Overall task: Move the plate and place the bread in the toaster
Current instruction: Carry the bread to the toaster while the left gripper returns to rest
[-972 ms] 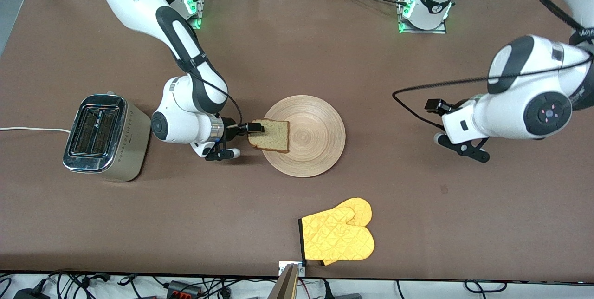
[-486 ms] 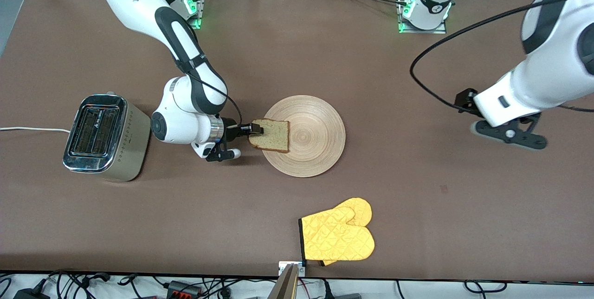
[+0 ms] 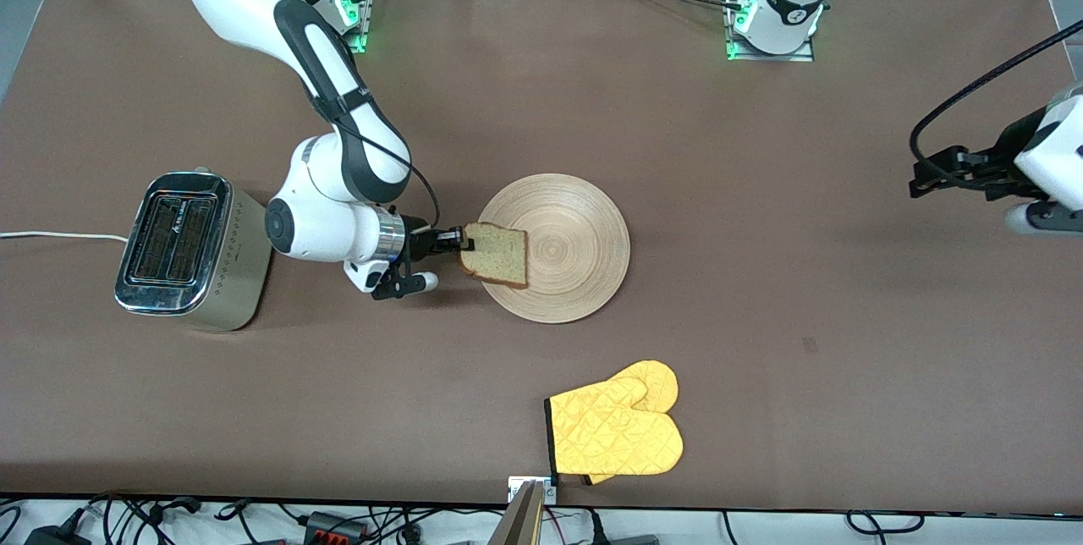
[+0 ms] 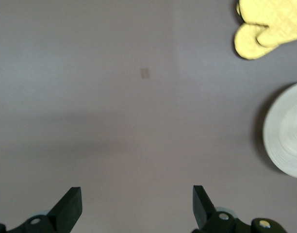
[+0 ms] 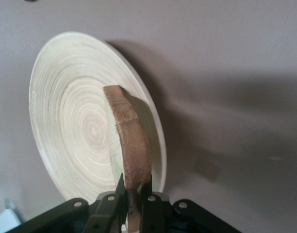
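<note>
The round light-wood plate (image 3: 565,247) lies mid-table. Over its edge on the toaster's side, my right gripper (image 3: 462,239) is shut on the crust edge of the bread (image 3: 497,255), a pale slice with a dark brown crust that is tipped up off the plate. The right wrist view shows the bread (image 5: 131,145) edge-on, pinched in the right gripper (image 5: 134,191), with the plate (image 5: 71,126) under it. The chrome-topped toaster (image 3: 182,249) stands at the right arm's end of the table, both slots showing empty. My left gripper (image 4: 137,206) is open over bare table at the left arm's end, holding nothing.
A yellow oven mitt (image 3: 618,431) lies nearer the front camera than the plate, close to the table's front edge; the mitt (image 4: 270,24) and the plate's rim (image 4: 287,133) also show in the left wrist view. The toaster's white cord (image 3: 51,235) runs off the table's end.
My right gripper has shut on the bread and tipped it up off the plate. The left arm has swung away from the plate toward its own end of the table.
</note>
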Available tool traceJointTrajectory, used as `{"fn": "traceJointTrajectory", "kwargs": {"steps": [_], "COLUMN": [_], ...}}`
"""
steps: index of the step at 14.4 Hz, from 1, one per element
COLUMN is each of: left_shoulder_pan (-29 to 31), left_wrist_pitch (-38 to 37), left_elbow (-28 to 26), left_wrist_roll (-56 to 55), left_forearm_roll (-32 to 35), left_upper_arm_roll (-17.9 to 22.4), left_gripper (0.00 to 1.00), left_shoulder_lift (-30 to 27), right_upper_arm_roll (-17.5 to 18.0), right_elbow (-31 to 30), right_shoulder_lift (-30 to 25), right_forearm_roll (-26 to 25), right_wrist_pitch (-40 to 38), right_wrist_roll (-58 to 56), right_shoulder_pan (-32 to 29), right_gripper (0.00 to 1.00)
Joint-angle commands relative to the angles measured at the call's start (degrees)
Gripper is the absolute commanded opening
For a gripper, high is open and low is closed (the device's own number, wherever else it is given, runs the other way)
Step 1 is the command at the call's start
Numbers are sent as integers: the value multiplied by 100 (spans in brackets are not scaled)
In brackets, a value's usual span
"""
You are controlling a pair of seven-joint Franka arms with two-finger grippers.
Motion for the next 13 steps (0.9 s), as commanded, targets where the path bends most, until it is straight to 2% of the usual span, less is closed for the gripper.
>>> {"fn": "traceJointTrajectory", "kwargs": {"steps": [1, 3, 4, 8, 11, 13], "left_shoulder_pan": [-373, -338, -312, -294, -294, -303], "left_wrist_pitch": [1034, 1028, 993, 746, 755, 755], "left_elbow": [-1696, -1901, -1954, -1796, -1656, -1638], "left_wrist_roll": [-134, -64, 41, -19, -28, -37], "left_forearm_roll": [521, 514, 505, 435, -73, -57], "left_upper_arm_roll": [50, -39, -39, -83, -75, -92], "left_gripper": [100, 100, 100, 100, 100, 100], "left_shoulder_lift": [-1081, -1258, -1276, -1205, -1188, -1188], "right_upper_arm_roll": [-106, -325, -474, -1387, -2082, -2163], "right_elbow": [-81, -55, -54, 199, 866, 1131], "right_shoulder_lift": [-619, -1006, -1208, -1824, -1781, -1772], "right_forearm_roll": [-1085, -2122, -2423, -3188, -3847, -4724], "right_wrist_pitch": [-305, -787, -1129, -2807, -3959, -4252], "right_wrist_roll": [567, 929, 956, 1220, 1352, 1352], "right_shoulder_pan": [11, 11, 2, 11, -16, 28], "right_gripper": [0, 0, 0, 0, 0, 0]}}
